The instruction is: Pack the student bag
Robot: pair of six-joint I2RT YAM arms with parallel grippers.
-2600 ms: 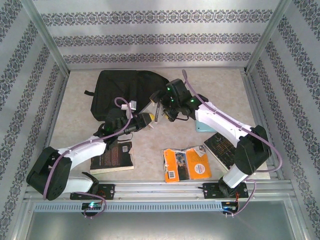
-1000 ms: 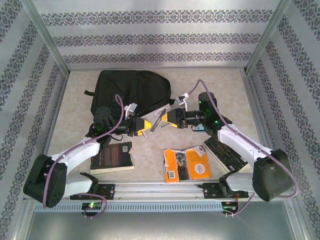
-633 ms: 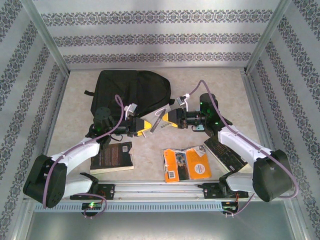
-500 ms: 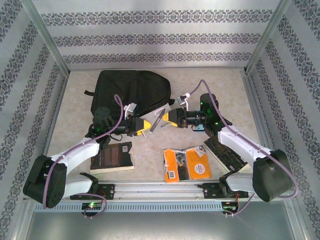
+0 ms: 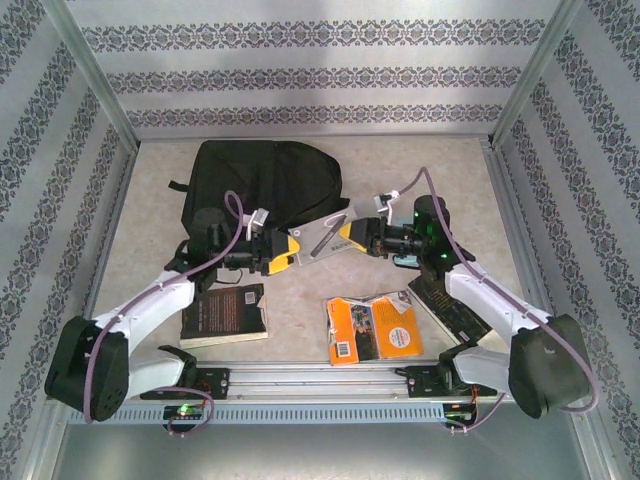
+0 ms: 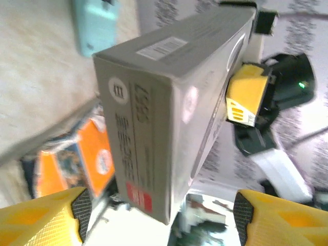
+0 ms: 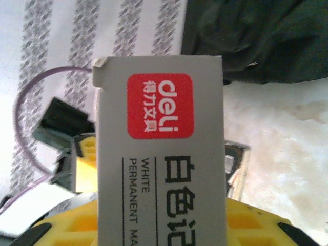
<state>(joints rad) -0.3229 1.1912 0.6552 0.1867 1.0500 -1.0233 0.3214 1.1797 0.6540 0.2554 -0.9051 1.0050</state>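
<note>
Overhead, two white robot arms reach in from the near edge of a pale counter [image 5: 430, 170] and meet at its middle. Between them a long grey box [image 5: 320, 236] hangs in the air, tilted, its right end higher.

The right tool [image 5: 346, 234] is clamped on the right end of the box. Its wrist camera looks along the box between its yellow fingers [image 7: 246, 225], past a red "deli" logo. The left tool [image 5: 291, 254] stands open at the lower left end. Its wrist camera shows the yellow fingers [image 6: 51, 218] spread wide, with a clear gap on each side of the box.

The student bag [image 5: 265, 185], large, black and soft, lies flat at the far left of the counter. It is just beyond both tools. The left tool sits beside its near right edge, and from above the box's raised end overlaps its near right corner. The right tool is a little right of the bag.

Near the arms lie three books: a dark book [image 5: 225, 312] on the left, an orange book [image 5: 375, 325] in the middle, and another dark book [image 5: 445, 298] partly under the right arm. A pale blue object [image 6: 97, 23] lies flat by the right tool.

Metal rails and patterned walls close in the left, right and far sides. Bare counter lies right of the bag, out to the far right corner, and between the near books.
</note>
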